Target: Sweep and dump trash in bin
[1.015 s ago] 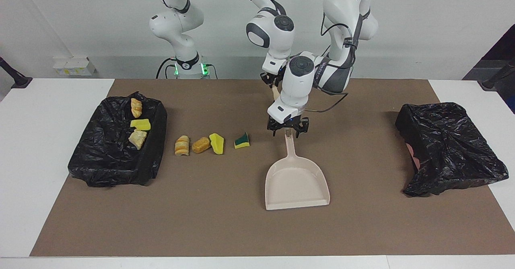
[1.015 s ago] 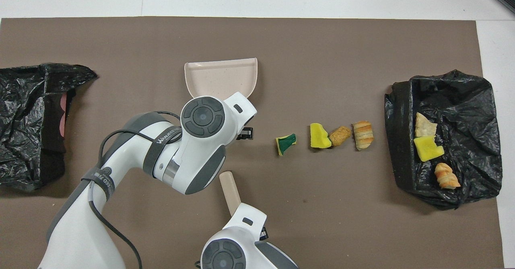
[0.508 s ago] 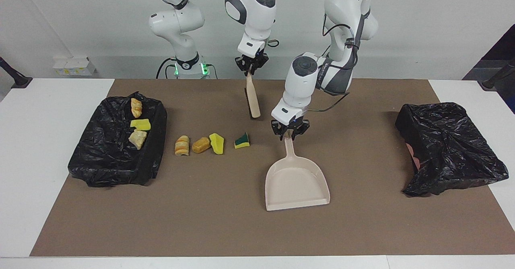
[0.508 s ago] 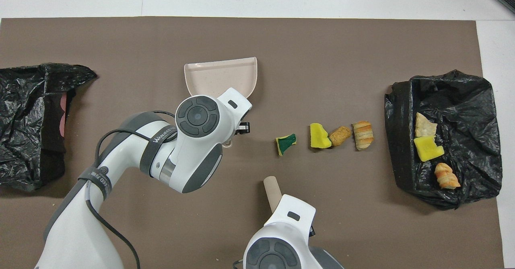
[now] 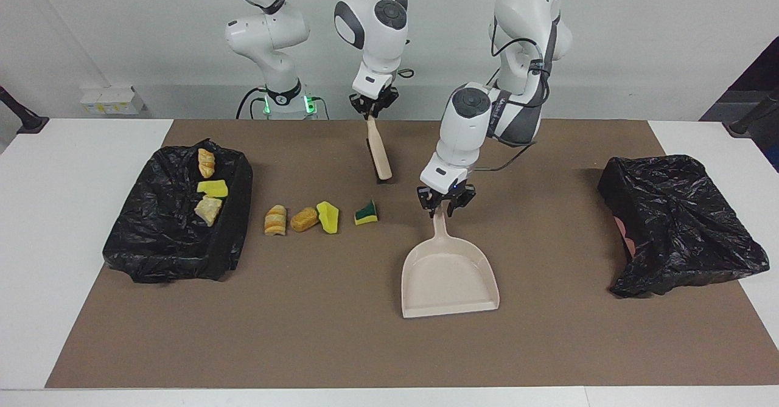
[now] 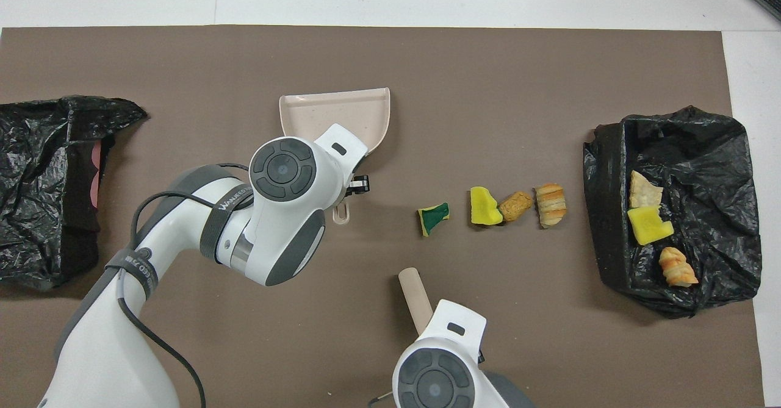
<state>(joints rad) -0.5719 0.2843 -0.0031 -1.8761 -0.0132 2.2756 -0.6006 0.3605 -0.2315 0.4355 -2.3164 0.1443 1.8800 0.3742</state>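
**A:** What did the facing view show?

**B:** The left gripper [image 5: 445, 205] was part open around the top of the dustpan [image 5: 449, 278] handle, the pan flat on the brown mat [image 5: 341, 346]. The right gripper [image 5: 371, 105] was closed on a brush [image 5: 378, 150] that hung down at eleven o'clock from the pan. Four scraps of trash [image 5: 316, 217] lay in a row at nine o'clock from the handle; three more sat on a black bag [image 5: 173, 243]. A second black bag [image 5: 681, 224] lay at three o'clock.

**A:** And from overhead?

**B:** The left arm hid its claw; the dustpan [image 6: 335, 112] mouth pointed to twelve. The scraps [image 6: 488, 207] lay at three o'clock from the handle, the brush [image 6: 412, 292] at six o'clock from them. I'd judge the scraps light and spongy, likely to tumble; better swept than pinched. The rigid pan seemed best held by its handle.
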